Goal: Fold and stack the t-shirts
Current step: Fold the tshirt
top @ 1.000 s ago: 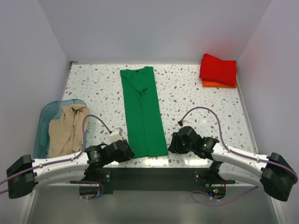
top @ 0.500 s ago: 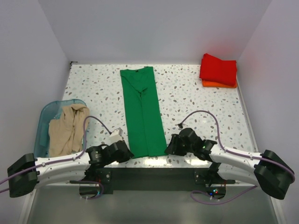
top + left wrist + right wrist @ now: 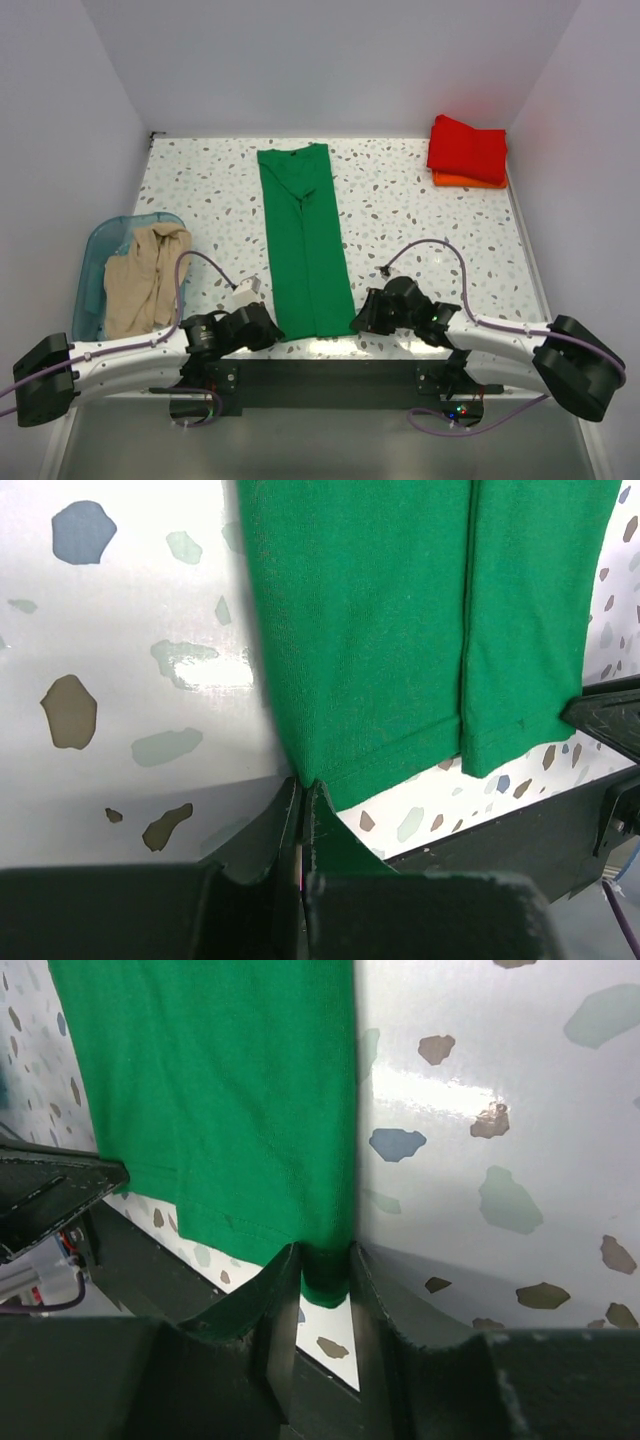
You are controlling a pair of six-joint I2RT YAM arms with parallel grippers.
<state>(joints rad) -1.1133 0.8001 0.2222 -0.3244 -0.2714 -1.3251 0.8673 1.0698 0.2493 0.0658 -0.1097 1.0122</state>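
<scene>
Checking grip geometry at the hem. The green shirt lies flat on the surface as a long narrow strip. Its long axis runs from the near edge toward the far wall, collar far, hem near.

The arms sit one at each hem corner: left arm at the near-left, right arm at the near-right. Neither is nearer than the other, and the cloth stretches straight away from both sets of jaws.

- Left jaws: pressed together, pinching the left hem corner, with green cloth caught in the line between them.
- Right jaws: narrowly apart, straddling the right hem corner, with cloth filling the gap. I cannot tell whether they bite.

Judgement: a fold from here would carry the hem up and over toward the collar, along the long axis. It needs both corners held and level travel, or the strip skews.

Around the strip:
- The red shirt sits folded on the orange shirt in the far right corner, well apart from the strip.
- The beige shirt is heaped in the bin at left, beside the left arm and off the fold path.
- The right arm's cable loops over the surface to the right of the strip. I judge it is not in the way.
</scene>
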